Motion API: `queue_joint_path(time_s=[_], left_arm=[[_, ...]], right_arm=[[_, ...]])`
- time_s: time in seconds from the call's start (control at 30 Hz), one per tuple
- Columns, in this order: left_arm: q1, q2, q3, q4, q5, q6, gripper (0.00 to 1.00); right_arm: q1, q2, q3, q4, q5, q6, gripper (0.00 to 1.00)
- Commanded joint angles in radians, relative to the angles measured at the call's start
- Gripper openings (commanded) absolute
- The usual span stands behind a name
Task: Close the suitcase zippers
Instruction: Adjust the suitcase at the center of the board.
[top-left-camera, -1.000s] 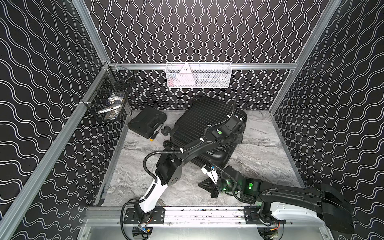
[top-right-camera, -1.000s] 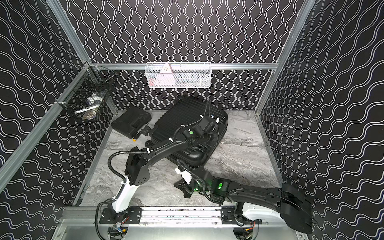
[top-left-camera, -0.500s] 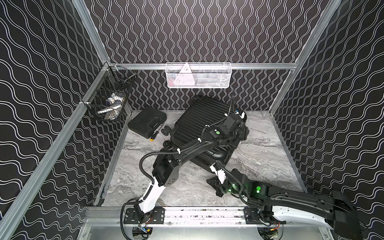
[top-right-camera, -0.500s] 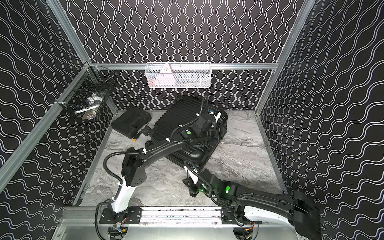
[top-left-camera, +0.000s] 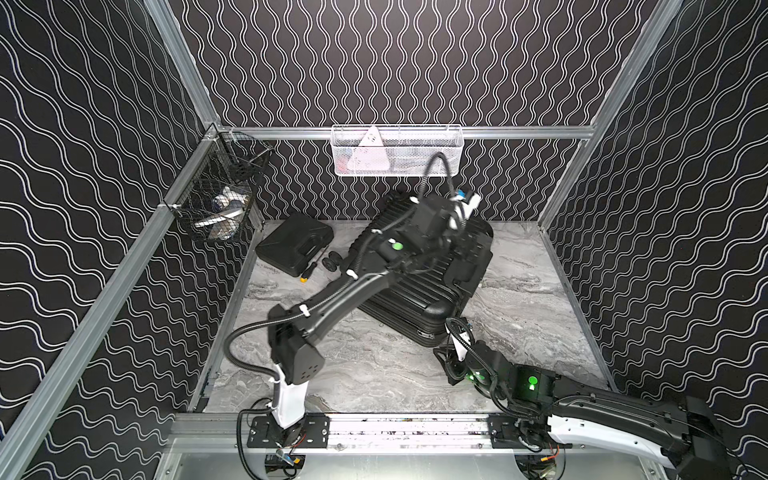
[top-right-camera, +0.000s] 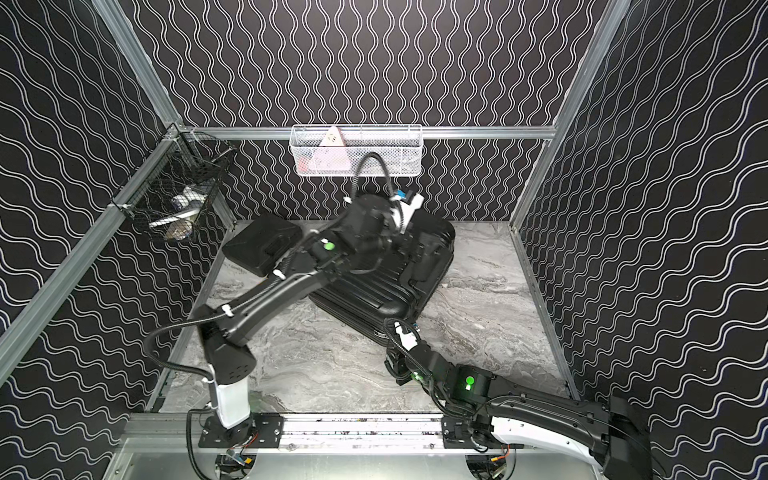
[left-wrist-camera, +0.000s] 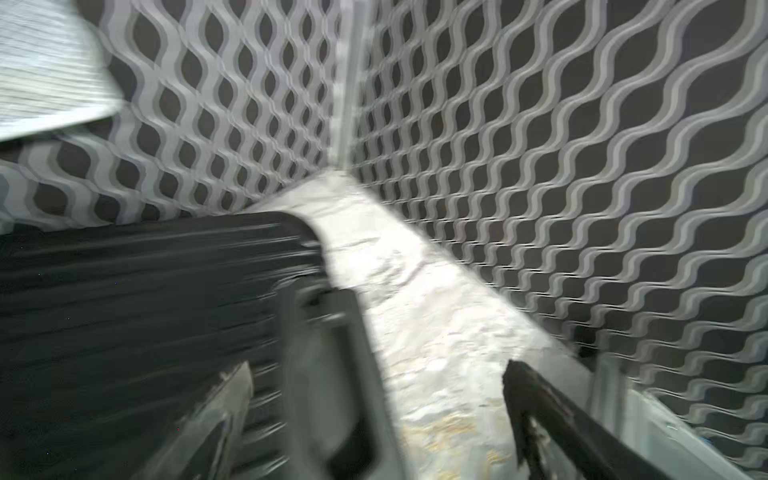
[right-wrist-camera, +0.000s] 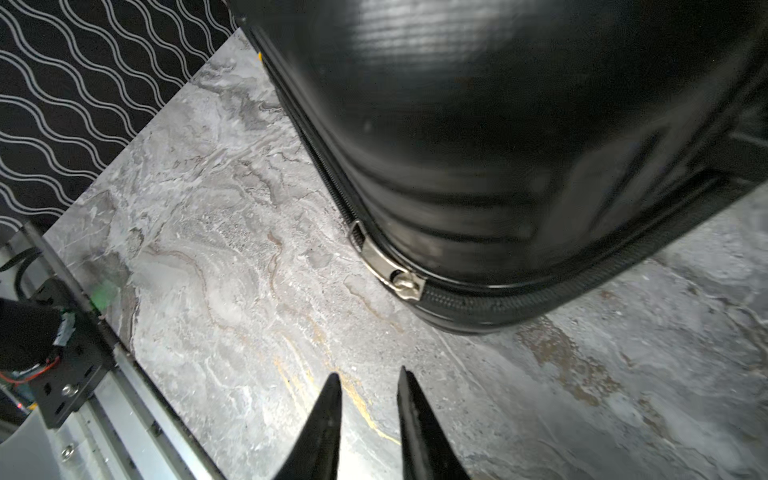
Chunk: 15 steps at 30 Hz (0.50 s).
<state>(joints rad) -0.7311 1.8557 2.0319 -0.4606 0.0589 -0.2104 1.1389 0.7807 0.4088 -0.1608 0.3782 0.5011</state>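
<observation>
Marble tabletop (right-wrist-camera: 208, 270) | zipper pull (right-wrist-camera: 392, 266) ahead of right fingers (right-wrist-camera: 328, 415), narrowly parted, empty | left fingers (left-wrist-camera: 540, 415) wide, empty

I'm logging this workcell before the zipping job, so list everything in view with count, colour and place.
suitcase: one, black ribbed, lying flat toward the table's back
zipper pull: one visible, silver, at the suitcase's near corner
small plastic case: one, black, back left, left of the suitcase
screwdriver: one, yellow-tipped handle, beside the small plastic case
mesh basket: one, white, hung on the back rail
wire basket: one, black, hung on the left rail
table: one, grey marbled, floor of the cell
left arm: one, black, reaching over the suitcase, jaws wide apart
right arm: one, black and white, near the suitcase's near corner, jaws slightly apart, empty
</observation>
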Motion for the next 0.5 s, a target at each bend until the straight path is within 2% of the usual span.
queue_joint_path(time_s=[0.0,0.1,0.2,0.37,0.47], left_arm=[[0.106,-0.089,-0.088,-0.128,-0.085,0.028,0.99],[0.228,-0.146,-0.166,-0.178,-0.193,0.052,0.99],[0.360,-0.158,-0.213,-0.218,-0.254,0.037,0.99],[0.533,-0.130,-0.263,-0.227,-0.226,0.005,0.92],[0.576,-0.091,-0.270,-0.228,-0.211,0.009,0.89]], right_arm=[[-0.015,-0.023,0.013,-0.063,0.068,0.024,0.26],[-0.062,-0.038,0.027,-0.089,0.062,0.017,0.25],[-0.149,-0.024,0.044,-0.095,-0.013,-0.005,0.24],[-0.286,0.019,0.078,-0.079,-0.164,-0.048,0.23],[-0.323,0.059,0.097,-0.063,-0.215,-0.070,0.23]])
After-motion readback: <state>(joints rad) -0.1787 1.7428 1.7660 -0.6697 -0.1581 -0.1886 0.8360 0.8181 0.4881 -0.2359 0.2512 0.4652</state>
